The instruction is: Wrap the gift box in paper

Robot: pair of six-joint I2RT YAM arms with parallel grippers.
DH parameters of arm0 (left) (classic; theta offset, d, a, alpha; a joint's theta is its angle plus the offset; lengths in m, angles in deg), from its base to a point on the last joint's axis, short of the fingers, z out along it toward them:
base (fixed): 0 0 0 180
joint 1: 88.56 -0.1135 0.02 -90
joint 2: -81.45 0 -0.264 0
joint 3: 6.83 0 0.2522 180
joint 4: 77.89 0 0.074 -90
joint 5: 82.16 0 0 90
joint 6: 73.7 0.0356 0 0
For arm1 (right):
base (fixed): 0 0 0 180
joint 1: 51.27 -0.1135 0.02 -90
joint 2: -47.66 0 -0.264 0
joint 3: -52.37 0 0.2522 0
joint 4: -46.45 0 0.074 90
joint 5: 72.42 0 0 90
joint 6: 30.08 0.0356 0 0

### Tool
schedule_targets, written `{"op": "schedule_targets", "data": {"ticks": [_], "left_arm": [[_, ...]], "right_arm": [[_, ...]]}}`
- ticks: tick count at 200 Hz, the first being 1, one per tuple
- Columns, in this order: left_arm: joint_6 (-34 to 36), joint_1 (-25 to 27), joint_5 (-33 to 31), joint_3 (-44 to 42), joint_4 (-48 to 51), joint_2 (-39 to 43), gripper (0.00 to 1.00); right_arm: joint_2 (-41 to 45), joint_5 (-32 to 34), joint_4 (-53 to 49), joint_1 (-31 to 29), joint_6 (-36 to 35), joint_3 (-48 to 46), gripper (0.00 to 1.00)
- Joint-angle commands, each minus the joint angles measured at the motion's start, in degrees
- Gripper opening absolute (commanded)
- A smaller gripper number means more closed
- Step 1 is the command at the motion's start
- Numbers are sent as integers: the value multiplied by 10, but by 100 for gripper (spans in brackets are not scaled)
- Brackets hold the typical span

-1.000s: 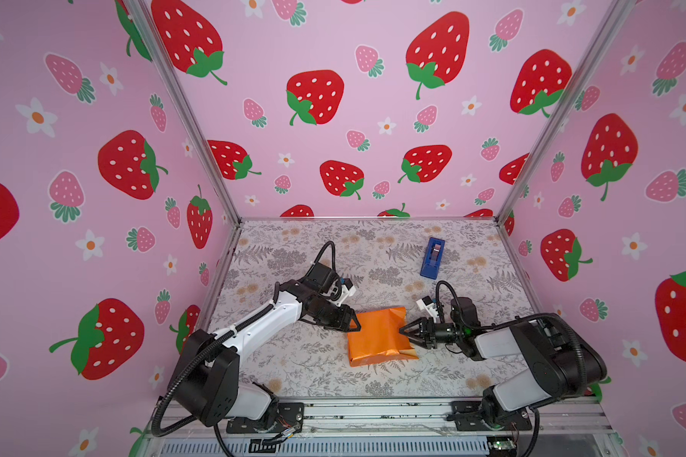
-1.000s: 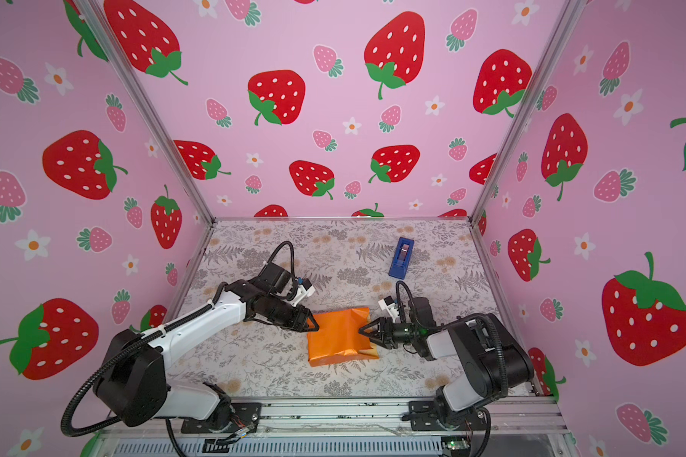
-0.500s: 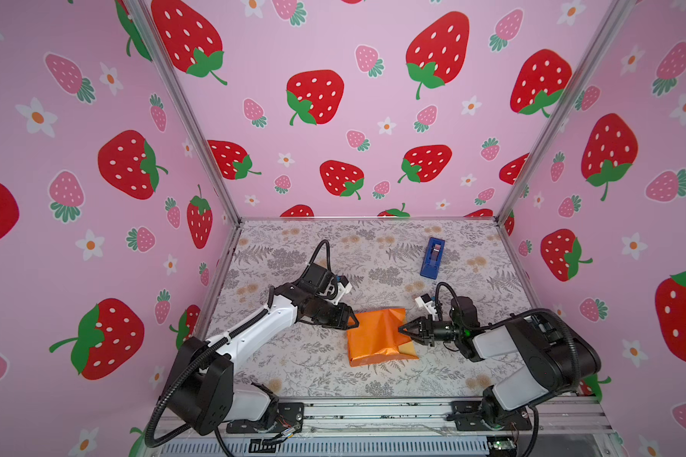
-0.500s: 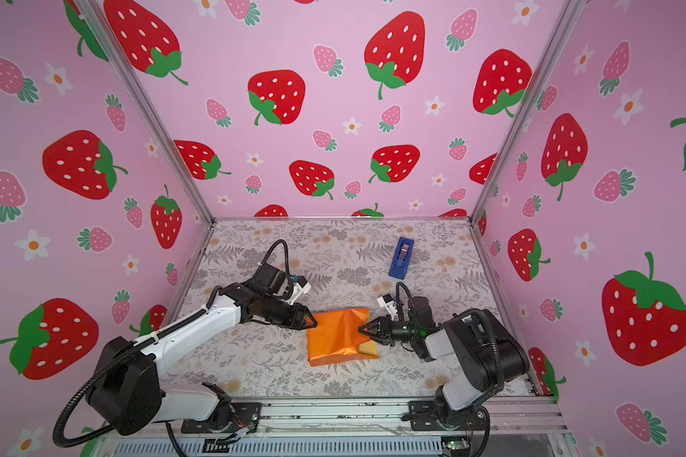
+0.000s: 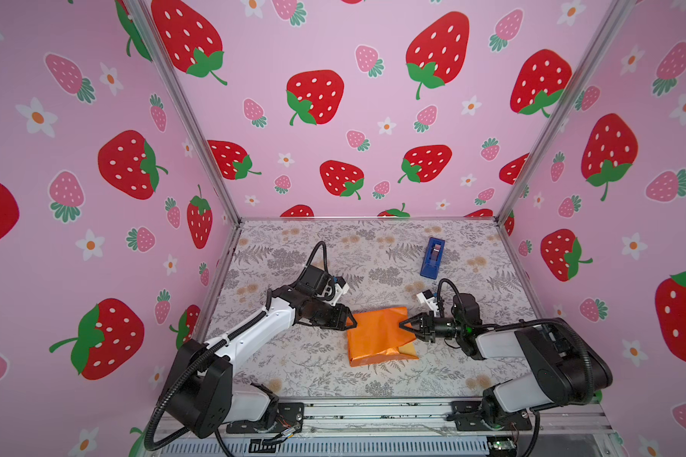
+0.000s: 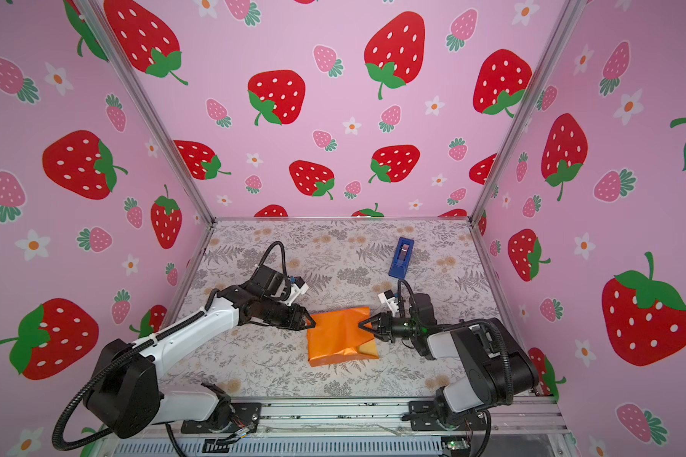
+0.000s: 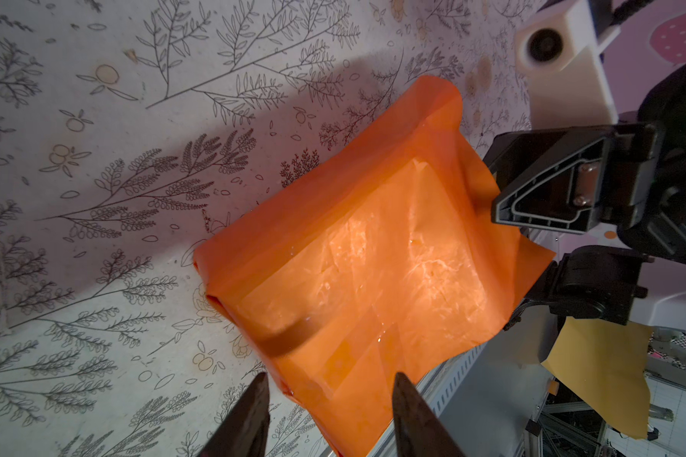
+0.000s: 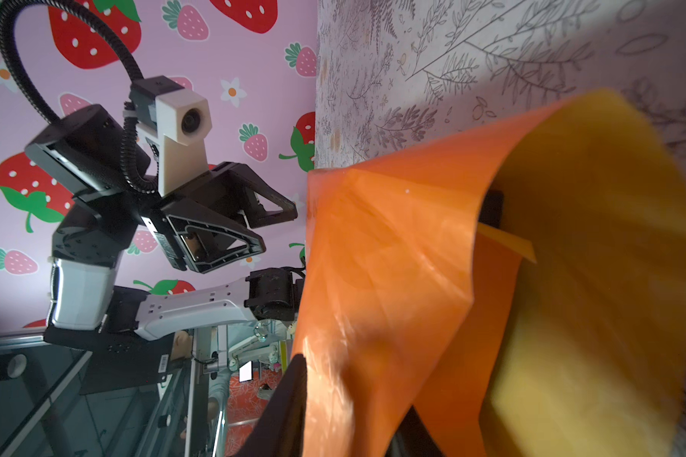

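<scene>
Creased glossy orange paper (image 5: 377, 336) blocks the table's middle, with the left gripper (image 5: 354, 320) and right gripper (image 5: 401, 324) at its 2 sides. Behind, the floral tabletop (image 5: 333, 245) lies bare except a narrow blue tape dispenser (image 5: 432, 257).

My left arm (image 5: 254, 332) and right arm (image 5: 499, 344) are white-shelled with black joints. Ribbed cable (image 8: 129, 158) feeds the white wrist camera (image 8: 183, 118); my left gripper (image 7: 329, 380) is black.
</scene>
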Motion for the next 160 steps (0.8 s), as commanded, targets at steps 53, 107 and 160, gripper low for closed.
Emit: {"op": "schedule_targets", "data": {"ticks": [53, 107, 160], "left_arm": [[-21, -11, -39, 6, -8, 50, 50], [-18, -26, -70, 22, -12, 86, 48], [-26, -26, -30, 16, -56, 80, 48]], "right_arm": [[84, 19, -189, 1, -72, 83, 2], [132, 33, -478, -1, -213, 237, 0], [107, 105, -763, -5, -378, 413, 0]]}}
